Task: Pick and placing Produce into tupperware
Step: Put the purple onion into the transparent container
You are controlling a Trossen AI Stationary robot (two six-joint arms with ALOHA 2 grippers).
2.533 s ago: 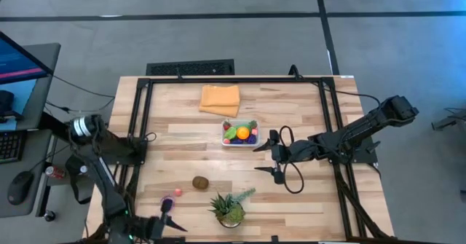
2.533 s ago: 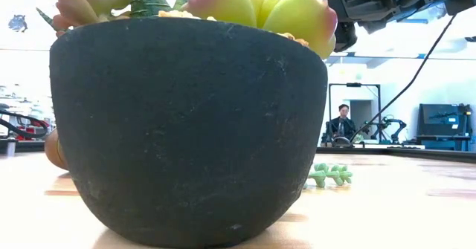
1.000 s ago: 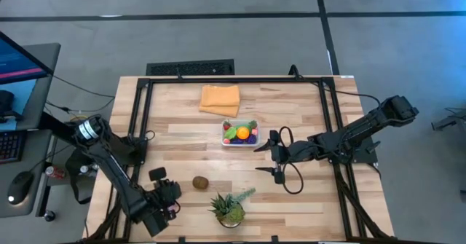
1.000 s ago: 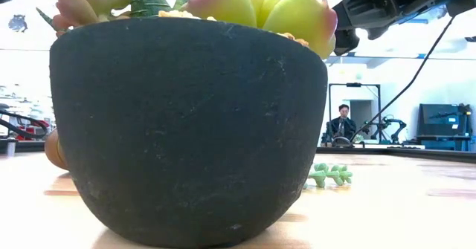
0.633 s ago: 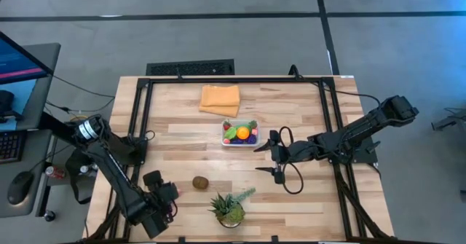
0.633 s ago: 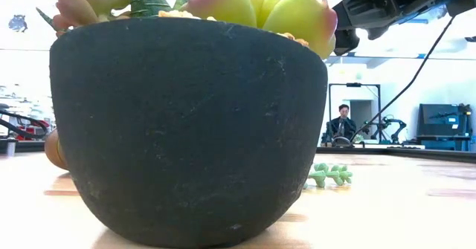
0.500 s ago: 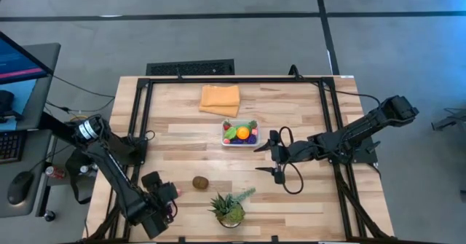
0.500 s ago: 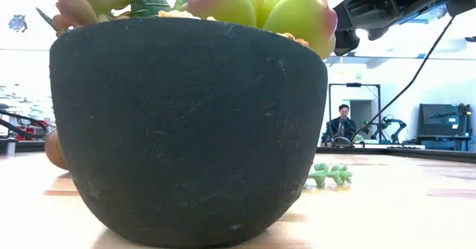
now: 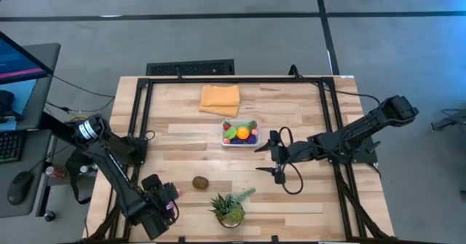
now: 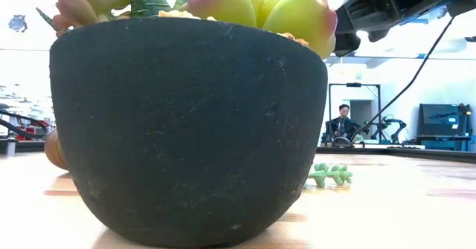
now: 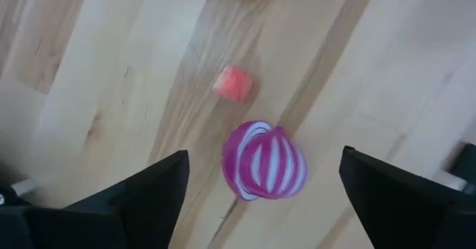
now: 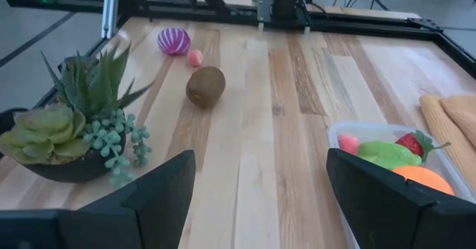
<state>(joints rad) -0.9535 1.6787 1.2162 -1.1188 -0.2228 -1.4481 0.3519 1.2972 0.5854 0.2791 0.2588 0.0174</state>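
Note:
A striped pink-purple produce piece point(image 11: 264, 162) lies on the wood beside a small pink piece point(image 11: 233, 83). My left gripper point(image 11: 264, 154) hangs open above the striped piece, pointing down near the table's front left point(image 9: 166, 199), one finger on each side and clear of it. A brown produce piece point(image 9: 200, 182) lies farther right. The clear tupperware point(image 9: 240, 135) holds green, orange and red produce at the table's middle. My right gripper point(image 9: 256, 159) waits open just right of the tub, nothing between its fingers point(image 12: 149, 204).
A spiky potted plant point(image 9: 230, 209) in a dark pot point(image 10: 186, 123) stands at the front middle, close to the brown piece. A folded orange cloth point(image 9: 220, 100) lies at the far side. Black frame rails point(image 9: 138, 120) run along the table's edges. A person point(image 10: 342, 123) sits far behind.
My left hand has rolled about its own axis above the striped piece while moving across and down to its spot near the front left. My right arm has kept still, and no produce has shifted.

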